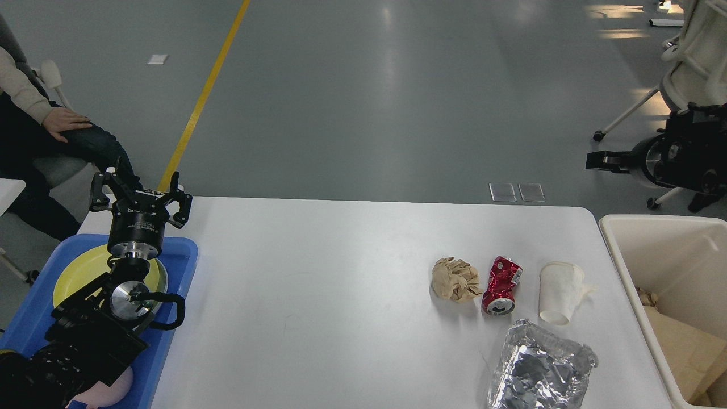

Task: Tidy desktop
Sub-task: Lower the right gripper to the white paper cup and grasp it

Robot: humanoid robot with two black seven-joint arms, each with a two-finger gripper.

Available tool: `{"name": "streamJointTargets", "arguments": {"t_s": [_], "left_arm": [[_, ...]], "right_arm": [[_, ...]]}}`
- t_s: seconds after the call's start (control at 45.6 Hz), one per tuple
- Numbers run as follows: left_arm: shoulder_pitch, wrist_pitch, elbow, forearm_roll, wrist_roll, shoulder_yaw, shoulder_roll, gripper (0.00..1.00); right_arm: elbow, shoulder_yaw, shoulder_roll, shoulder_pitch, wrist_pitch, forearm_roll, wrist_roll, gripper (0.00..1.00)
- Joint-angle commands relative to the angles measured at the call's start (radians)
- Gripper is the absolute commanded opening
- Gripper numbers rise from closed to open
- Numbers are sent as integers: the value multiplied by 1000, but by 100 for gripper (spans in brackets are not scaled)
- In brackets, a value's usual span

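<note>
Four pieces of rubbish lie grouped toward the right end of the white bench (pixel 341 295), the desktop to be tidied, all within easy reach of the cream bin (pixel 625 250) that stands just beyond its right edge. Nearest, at the front edge, sits a crumpled foil tray (pixel 537 369); behind it a crushed red can (pixel 501 286) lies on its side, open end forward, with a ball of brown paper (pixel 455 279) just to its left and a tipped white paper cup (pixel 559 292) just to its right. At the bench's left edge a blue tray (pixel 182 267) holds a yellow plate (pixel 76 272), seemingly the place for items worth keeping, with something pink at its near end. The robot's left gripper (pixel 139 196) hangs above the tray's far end, fingers (pixel 182 207) spread and holding nothing. The right gripper (pixel 596 161), poised past the far right corner above the floor, is too dark and small to tell whether it is spread or closed. Judging by the layout, the rubbish is bound for the bin. A seated person (pixel 34 108) waits beyond the far left corner.
</note>
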Motion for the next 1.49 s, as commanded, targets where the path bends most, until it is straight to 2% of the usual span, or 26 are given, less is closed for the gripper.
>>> {"name": "streamJointTargets", "arguments": {"t_s": [0.0, 0.044, 0.066, 0.11, 0.219, 0.351, 0.505, 0.636, 0.746, 0.877, 1.009, 1.097, 1.294, 1.47], "left_arm": [[0, 0, 0, 0, 0, 0, 0, 96], [0, 0, 0, 0, 0, 0, 0, 96], [0, 0, -3, 0, 0, 0, 0, 96], [1, 0, 0, 0, 0, 0, 0, 96], [0, 0, 0, 0, 0, 0, 0, 96], [0, 0, 0, 0, 0, 0, 0, 96], [1, 0, 0, 0, 0, 0, 0, 96], [1, 0, 0, 0, 0, 0, 0, 96], [1, 0, 0, 0, 0, 0, 0, 96], [0, 0, -3, 0, 0, 0, 0, 96], [0, 0, -3, 0, 0, 0, 0, 96], [0, 0, 0, 0, 0, 0, 0, 96], [0, 0, 0, 0, 0, 0, 0, 96], [0, 0, 0, 0, 0, 0, 0, 96]], "right_arm": [[112, -47, 69, 148, 105, 2, 0, 100], [155, -56, 87, 195, 169, 2, 2, 100], [199, -70, 113, 249, 256, 2, 3, 100], [236, -74, 145, 306, 350, 2, 5, 100], [291, -77, 179, 383, 493, 2, 3, 100], [366, -76, 181, 488, 631, 3, 6, 100], [410, -77, 171, 558, 720, 6, 8, 100], [399, -77, 161, 525, 703, 6, 6, 100], [364, -53, 141, 381, 636, 6, 6, 100], [293, -51, 145, 192, 476, 8, 6, 100], [248, -50, 148, 37, 251, 8, 5, 100], [218, -50, 148, -44, 162, 8, 5, 100], [92, -8, 153, -221, 137, 23, 3, 100], [-9, 81, 148, -316, 134, 150, 3, 100]]}}
